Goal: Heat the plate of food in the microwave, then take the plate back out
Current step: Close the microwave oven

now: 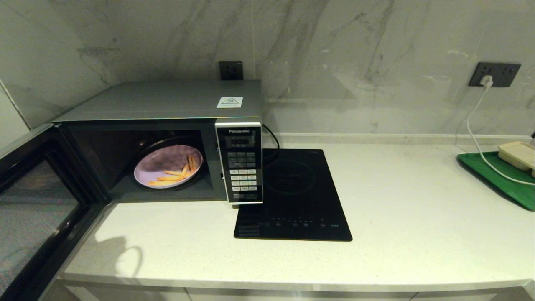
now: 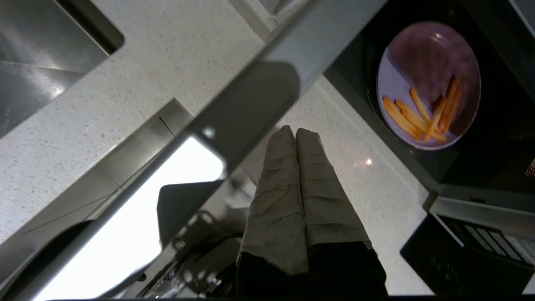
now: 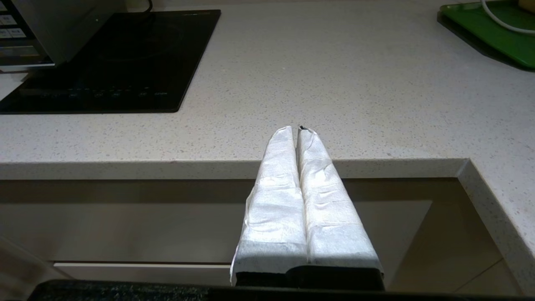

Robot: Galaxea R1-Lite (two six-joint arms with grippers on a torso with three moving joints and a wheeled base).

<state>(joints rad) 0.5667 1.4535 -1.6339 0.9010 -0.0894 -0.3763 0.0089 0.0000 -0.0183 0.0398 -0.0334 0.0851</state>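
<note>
- The plate of food (image 1: 168,166) is sitting inside the microwave (image 1: 167,142), a handful of fries lying toward one side of the lilac plate.
- The microwave door (image 1: 37,205) is swung wide open to the robot's left.
- Left claw (image 2: 296,134) is clenched, wrapped tips pressed together and holding nothing; from its wrist view it hangs above the tabletop (image 1: 397,209) next to the open door's edge, not touching the plate.
- Right claw (image 3: 299,131) is clenched too, empty, parked out in front of the tabletop edge, well apart from the microwave.
- Black induction hob (image 1: 292,196) sits just beside the microwave.
- Far right there's a green tray (image 1: 501,184) with a beige box (image 1: 518,154) on it and a white cable (image 1: 476,138) running over it.
</note>
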